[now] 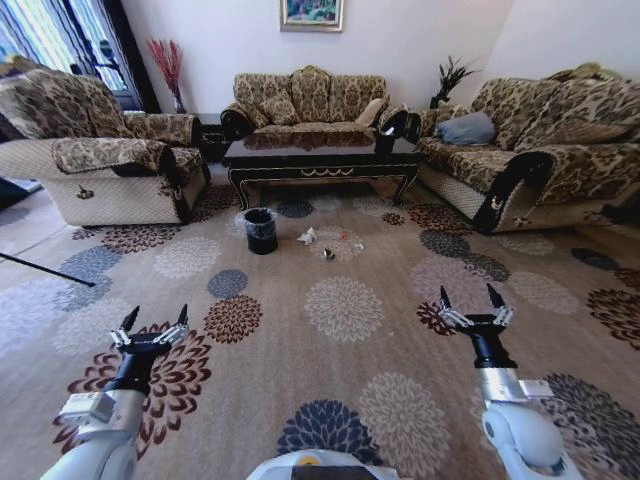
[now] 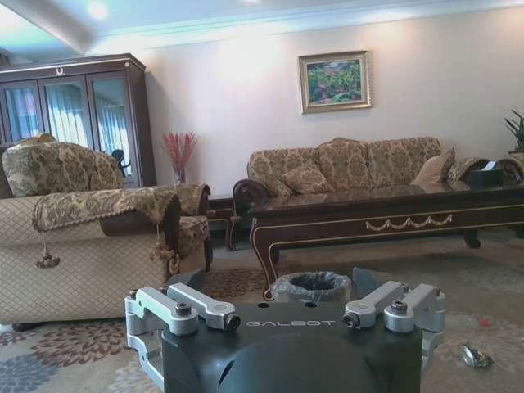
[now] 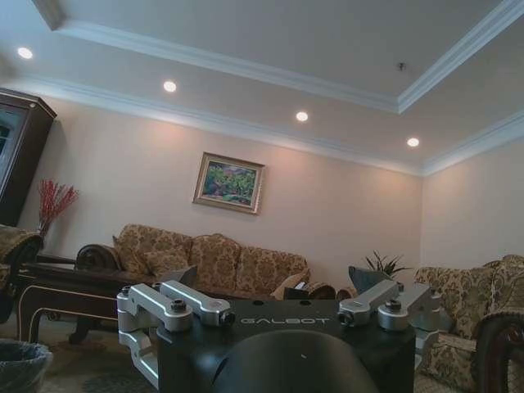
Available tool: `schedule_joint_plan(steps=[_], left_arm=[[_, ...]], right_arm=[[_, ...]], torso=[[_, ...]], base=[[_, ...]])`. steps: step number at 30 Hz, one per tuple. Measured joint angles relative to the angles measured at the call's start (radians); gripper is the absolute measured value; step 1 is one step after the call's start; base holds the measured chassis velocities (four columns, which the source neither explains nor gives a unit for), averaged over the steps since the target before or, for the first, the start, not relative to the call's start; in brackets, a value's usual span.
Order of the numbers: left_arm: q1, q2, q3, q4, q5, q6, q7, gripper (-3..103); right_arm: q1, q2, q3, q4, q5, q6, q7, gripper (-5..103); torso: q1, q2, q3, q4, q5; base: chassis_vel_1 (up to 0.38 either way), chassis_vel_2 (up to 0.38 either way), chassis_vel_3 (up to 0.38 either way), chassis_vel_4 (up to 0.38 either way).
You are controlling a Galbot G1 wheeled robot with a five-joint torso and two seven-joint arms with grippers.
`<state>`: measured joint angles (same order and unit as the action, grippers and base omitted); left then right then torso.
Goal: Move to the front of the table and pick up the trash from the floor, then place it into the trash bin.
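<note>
Both grippers hang empty over the rug with their jaws spread wide. The left gripper (image 1: 154,322) is low on the left of the head view, the right gripper (image 1: 471,299) low on the right, each pointing ahead toward the table (image 1: 320,158).

The table stands well ahead of them, across the room, with its long axis running left to right and its long gold-trimmed side facing the robot. The rug (image 1: 300,350) lies bare between grippers and table except for the bin and the trash.

The trash lies on the rug just in front of the table's near side: a white tissue (image 1: 307,236) toward the left, a dark shiny wrapper (image 1: 328,254) a little nearer the robot, and a clear bottle (image 1: 347,243) beside them with its long axis roughly left to right; which end the cap is on I cannot tell.

The bin (image 1: 261,229) stands upright left of the trash, near the table's front left leg, apart from the tissue
</note>
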<state>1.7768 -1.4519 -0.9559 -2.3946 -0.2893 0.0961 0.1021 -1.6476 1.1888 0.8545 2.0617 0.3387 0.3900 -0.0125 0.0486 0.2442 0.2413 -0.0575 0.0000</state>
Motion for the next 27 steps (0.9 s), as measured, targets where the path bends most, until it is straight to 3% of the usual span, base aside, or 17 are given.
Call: schedule_joint_plan(steps=[15,27], left_arm=[[-0.019,-0.005,0.012,0.031,0.017,-0.005,0.004,100],[-0.064,-0.006,0.034,0.223,0.058,-0.044,0.003,100]], right_arm=[[0.018,0.001,-0.013,-0.032,-0.008,-0.001,-0.004,100],[0.058,-0.016,-0.053,-0.210,0.001,-0.014,0.009,100]], torso=[[-0.010,-0.044,-0.034,0.0000,0.0000],[-0.022,-0.094,-0.072,-0.0002,0.0000]], base=[[0.000,0.000,0.000,0.000],[0.000,0.000,0.000,0.000]])
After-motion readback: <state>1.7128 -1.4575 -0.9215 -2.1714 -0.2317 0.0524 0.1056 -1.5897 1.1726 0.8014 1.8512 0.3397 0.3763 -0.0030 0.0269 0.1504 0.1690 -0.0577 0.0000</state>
